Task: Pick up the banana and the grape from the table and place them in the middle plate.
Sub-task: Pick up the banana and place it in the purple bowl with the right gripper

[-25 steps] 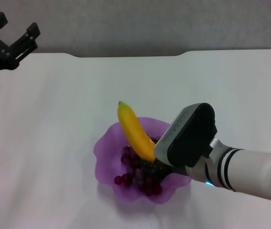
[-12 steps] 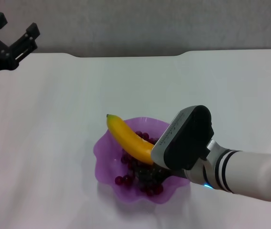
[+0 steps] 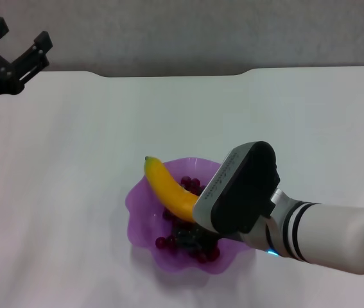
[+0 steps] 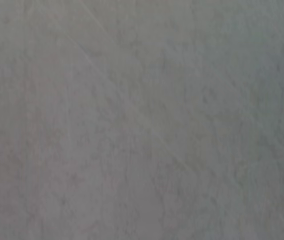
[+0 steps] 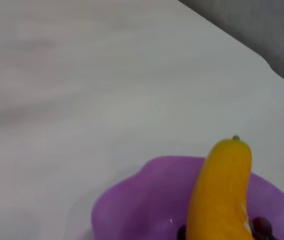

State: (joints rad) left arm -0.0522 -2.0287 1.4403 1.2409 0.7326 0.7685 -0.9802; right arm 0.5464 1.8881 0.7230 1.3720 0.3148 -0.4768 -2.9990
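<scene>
The right arm is reaching in from the near right, and the black housing of the right hand [image 3: 198,221] is hanging over the near right part of the plate [image 3: 140,199]; its fingers are hidden under the housing, so whether they are spread or pinching cannot be told. The plate is sitting on the tabletop [image 3: 72,160] near the front centre. The grape [image 3: 185,240] is lying inside the plate, partly covered by the hand. The banana [image 3: 165,189] is lying across the grape, its near end disappearing under the housing and its dark tip pointing over the far left rim; the right wrist view is showing the banana [image 5: 222,190] rising over the plate [image 5: 142,200]. At the far left, the left hand [image 3: 21,54] is hanging spread and holding nothing, well apart from the plate.
</scene>
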